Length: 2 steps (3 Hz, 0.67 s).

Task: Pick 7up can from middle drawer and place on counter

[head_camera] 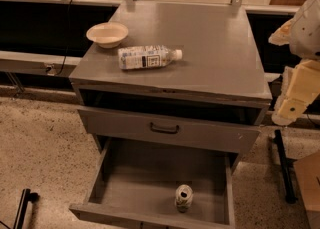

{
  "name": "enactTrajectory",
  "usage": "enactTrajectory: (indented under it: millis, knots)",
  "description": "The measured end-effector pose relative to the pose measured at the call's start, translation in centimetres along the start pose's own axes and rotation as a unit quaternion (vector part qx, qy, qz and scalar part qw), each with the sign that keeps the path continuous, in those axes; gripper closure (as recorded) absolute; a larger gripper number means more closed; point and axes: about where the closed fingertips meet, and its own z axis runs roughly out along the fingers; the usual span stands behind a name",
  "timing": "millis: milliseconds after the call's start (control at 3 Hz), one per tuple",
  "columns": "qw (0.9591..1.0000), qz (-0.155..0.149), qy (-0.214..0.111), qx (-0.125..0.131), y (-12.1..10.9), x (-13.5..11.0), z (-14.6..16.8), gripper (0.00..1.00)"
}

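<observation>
The 7up can (pixel 183 198) stands upright on the floor of the open middle drawer (pixel 140 183), near its front wall and right of centre. The counter (pixel 210 48) is the grey top of the cabinet above. My gripper (pixel 291 104) hangs at the right edge of the view, beside the cabinet's right side at about counter height. It is well above and to the right of the can and holds nothing that I can see.
A clear plastic bottle (pixel 148 57) with a white label lies on its side on the counter's front left. A pale bowl (pixel 107 34) sits behind it. A closed drawer front with a dark handle (pixel 164 129) is above the open drawer. A wooden edge (pixel 310 183) is at right.
</observation>
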Motion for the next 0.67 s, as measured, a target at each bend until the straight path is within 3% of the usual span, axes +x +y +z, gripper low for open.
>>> enactTrajectory:
  millis: [333,667]
  knots:
    - [0.9999,-0.001,-0.015,-0.003,0.4,0.1,2.9,0.00]
    - [0.9996,0.003,-0.026,0.011,0.2,0.2,5.6,0.00]
